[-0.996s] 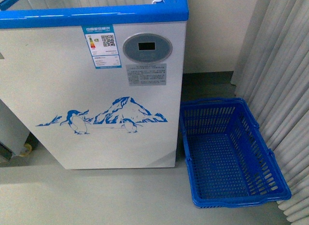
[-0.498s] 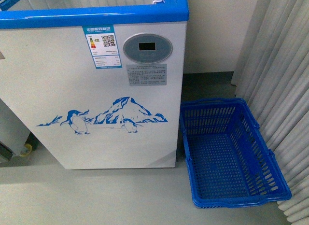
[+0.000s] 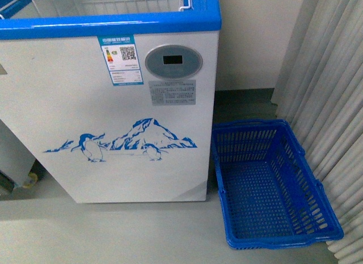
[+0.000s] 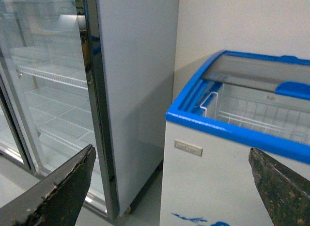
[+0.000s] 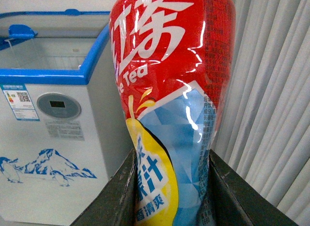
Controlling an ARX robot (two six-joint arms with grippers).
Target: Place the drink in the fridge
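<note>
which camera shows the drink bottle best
The right wrist view: the plastic drink bottle with a red, blue and yellow label fills the picture, clamped in the right gripper. The front view and the left wrist view show none of it.

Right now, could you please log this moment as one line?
right gripper: shut on drink | left gripper: open | fridge: ahead, drink not inside | basket: beside fridge

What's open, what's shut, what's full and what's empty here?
Fridge: top partly open, glass lid slid back.
Drink: held between the right gripper's fingers.
Right gripper: shut on the drink.
Left gripper: open, holding nothing.
Blue basket: on the floor, empty.
</note>
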